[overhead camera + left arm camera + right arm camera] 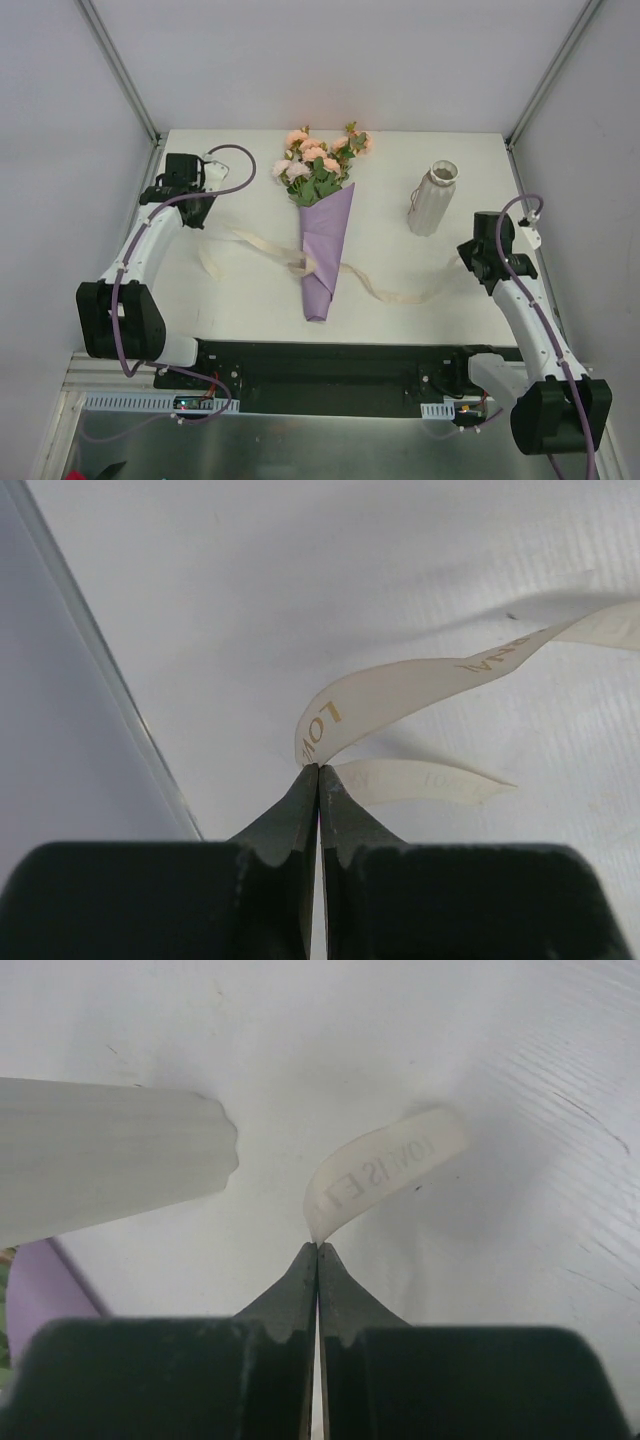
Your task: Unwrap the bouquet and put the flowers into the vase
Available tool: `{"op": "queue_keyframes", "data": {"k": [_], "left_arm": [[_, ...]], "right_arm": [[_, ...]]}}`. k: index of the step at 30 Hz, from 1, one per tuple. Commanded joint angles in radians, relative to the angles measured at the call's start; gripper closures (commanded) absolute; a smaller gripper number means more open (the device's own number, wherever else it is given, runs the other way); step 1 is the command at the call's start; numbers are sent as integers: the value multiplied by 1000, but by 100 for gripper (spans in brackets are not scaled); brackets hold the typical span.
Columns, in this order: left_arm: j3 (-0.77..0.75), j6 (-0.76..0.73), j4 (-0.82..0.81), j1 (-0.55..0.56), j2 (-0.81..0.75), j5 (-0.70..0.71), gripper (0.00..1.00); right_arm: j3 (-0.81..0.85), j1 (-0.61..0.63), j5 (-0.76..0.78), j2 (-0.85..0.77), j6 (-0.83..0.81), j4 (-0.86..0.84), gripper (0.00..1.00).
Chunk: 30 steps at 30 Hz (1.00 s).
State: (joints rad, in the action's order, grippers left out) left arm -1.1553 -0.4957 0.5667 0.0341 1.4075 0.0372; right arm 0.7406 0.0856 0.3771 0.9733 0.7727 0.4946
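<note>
The bouquet lies mid-table: a purple paper cone [325, 250] with its tip toward me and the peach-pink flowers [318, 160] at the far end. A cream ribbon [262, 247] trails loosely from the cone to both sides. At the table's left, my left gripper [199, 226] is shut on one ribbon end [318, 767]. At the right, my right gripper [462, 260] is shut on the other ribbon end [317, 1245]. The off-white ribbed vase [433, 200] stands right of the bouquet, just beyond the right gripper, and its body [110, 1155] fills the left of the right wrist view.
The white table [250, 300] ends at a black strip along the near edge. Grey walls and metal frame posts [120, 70] close in the back and sides. A corner of purple paper [40, 1290] shows low left in the right wrist view.
</note>
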Motion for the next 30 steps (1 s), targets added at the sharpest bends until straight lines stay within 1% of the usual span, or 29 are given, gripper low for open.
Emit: {"op": "queue_keyframes", "data": {"k": [1,3,5,6,8,9,10,11,12,13,15,16,17,18,19,20,21,23,24,27,28,29,30], "left_arm": [[-29,60,-4,-28,-30,116,100],[-18,63,-22,-28,-44,159,100],[0,66,-57,-56,-47,226,99],[3,66,-68,-66,-45,286,99],[9,56,-77,-92,-45,306,99],[19,51,-77,-95,-68,284,75],[49,48,-77,-96,-87,223,53],[60,49,-77,-94,-105,193,30],[68,55,-73,-92,-132,176,2],[80,57,-71,-94,-145,153,1],[82,62,-48,-94,-185,127,1],[75,63,-39,-94,-195,113,1],[68,77,-30,-97,-206,101,1],[56,83,-21,-97,-218,96,1],[27,89,5,-102,-225,90,1],[7,104,19,-111,-223,69,1],[-23,111,36,-111,-220,58,1],[-46,134,82,-111,-203,12,1],[-55,143,90,-111,-197,1,1],[-37,177,108,-111,-183,-65,1],[-29,181,110,-112,-183,-78,1],[-20,190,108,-111,-182,-91,1],[-2,192,113,-112,-180,-118,1]], "right_arm": [[-3,-23,14,-19,-72,70,99],[9,-24,58,-31,-91,93,99],[37,-32,113,-41,-105,123,99],[48,-40,127,-47,-122,145,99],[83,-67,160,-53,-145,165,100],[100,-69,170,-45,-179,179,99],[117,-70,178,-36,-191,191,86],[134,-70,168,-25,-219,197,73],[172,-67,166,0,-242,214,59],[187,-46,172,7,-281,223,41],[216,20,241,-14,-321,228,30],[221,117,273,-31,-369,223,19],[227,168,323,-62,-394,216,15],[236,219,342,-71,-418,216,11],[267,318,358,-76,-453,223,5],[282,366,382,-74,-469,246,3],[296,453,370,-74,-484,245,2],[304,535,279,-65,-504,213,2],[302,627,249,-62,-501,197,2],[286,774,125,1,-480,106,3],[273,795,65,22,-474,67,4],[251,812,-22,62,-451,-11,4],[237,835,-64,83,-451,-55,5]]}}
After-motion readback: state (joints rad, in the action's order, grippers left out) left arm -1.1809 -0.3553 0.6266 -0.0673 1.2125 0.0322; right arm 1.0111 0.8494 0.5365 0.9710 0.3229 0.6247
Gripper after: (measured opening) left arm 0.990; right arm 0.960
